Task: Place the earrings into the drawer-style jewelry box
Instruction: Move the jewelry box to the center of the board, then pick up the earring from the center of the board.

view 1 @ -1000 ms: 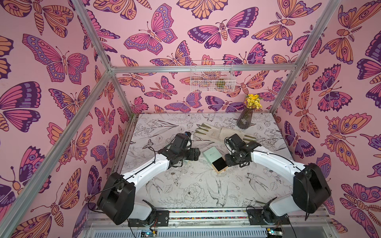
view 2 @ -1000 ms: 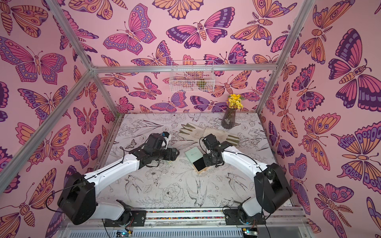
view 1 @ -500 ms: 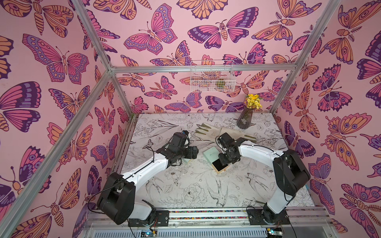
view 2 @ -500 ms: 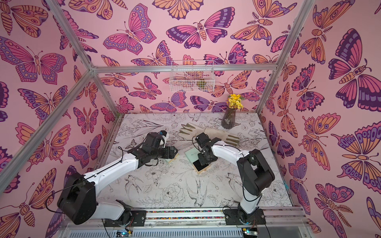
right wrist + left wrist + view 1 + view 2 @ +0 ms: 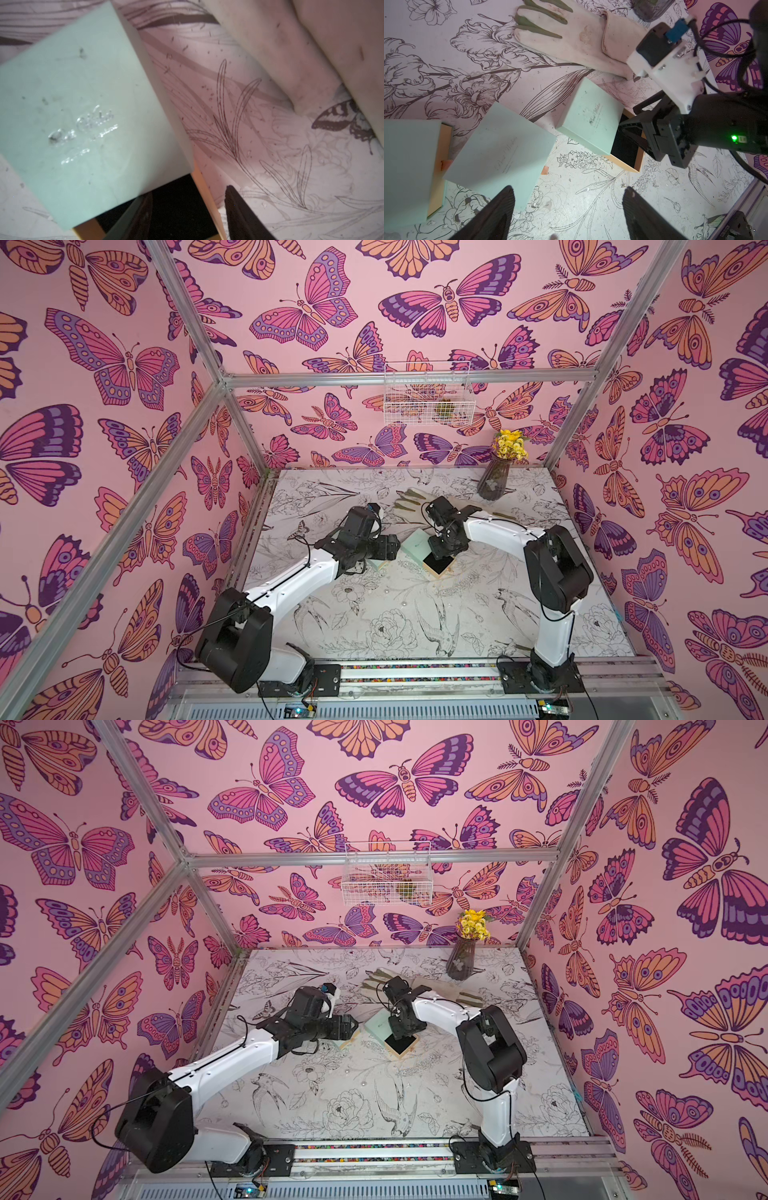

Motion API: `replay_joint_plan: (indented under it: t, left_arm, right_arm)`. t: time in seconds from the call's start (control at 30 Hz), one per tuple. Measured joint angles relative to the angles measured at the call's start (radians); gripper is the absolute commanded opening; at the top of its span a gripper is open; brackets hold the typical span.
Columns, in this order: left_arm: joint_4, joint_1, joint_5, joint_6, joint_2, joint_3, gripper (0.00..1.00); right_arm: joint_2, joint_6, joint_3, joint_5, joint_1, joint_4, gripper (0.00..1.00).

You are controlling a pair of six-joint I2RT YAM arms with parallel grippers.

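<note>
The drawer-style jewelry box is a mint sleeve (image 5: 415,545) (image 5: 591,116) (image 5: 83,124) with a tan, black-lined drawer (image 5: 438,568) (image 5: 401,1046) (image 5: 627,145) pulled out toward the front. My right gripper (image 5: 437,558) (image 5: 398,1033) (image 5: 187,207) points down at the drawer, open. One of its fingers (image 5: 137,218) is over the black lining and the other is outside the tan wall. My left gripper (image 5: 395,551) (image 5: 353,1027) (image 5: 569,195) hangs open and empty left of the box. I see no earrings clearly, only tiny pale specks (image 5: 623,182) on the table.
Two more mint boxes (image 5: 500,149) (image 5: 409,166) lie under and beside my left gripper. A white work glove (image 5: 409,506) (image 5: 571,41) lies behind the box. At the back right stands a vase of yellow flowers (image 5: 494,481). A wire basket (image 5: 428,393) hangs on the back wall.
My right arm has folded its elbow in toward the middle. Its gripper shifted left over the drawer and opened wider. The left arm has barely moved.
</note>
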Motion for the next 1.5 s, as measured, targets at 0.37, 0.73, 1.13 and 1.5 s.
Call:
replay_joint_plan:
  t: [0.37,0.73,1.13,1.5]
  left_arm:
    - [-0.003,0.013,0.0,0.001,-0.006,-0.012,0.85]
    - [0.013,-0.153,-0.001,-0.005,-0.043,-0.066,0.83]
    - [0.133,-0.272,-0.013,-0.139,-0.067,-0.213,0.81]
    - [0.167,-0.272,-0.047,-0.165,-0.073,-0.217,0.79]
  right_arm:
    - [-0.064,-0.003,-0.015,-0.016,0.0,0.024,0.59]
    - [-0.48,-0.015,-0.337,-0.208,0.005,0.042,0.4]
    - [-0.385,-0.056,-0.389,-0.266,0.125,-0.013,0.25]
    - [-0.297,-0.055,-0.34,-0.204,0.156,-0.018,0.28]
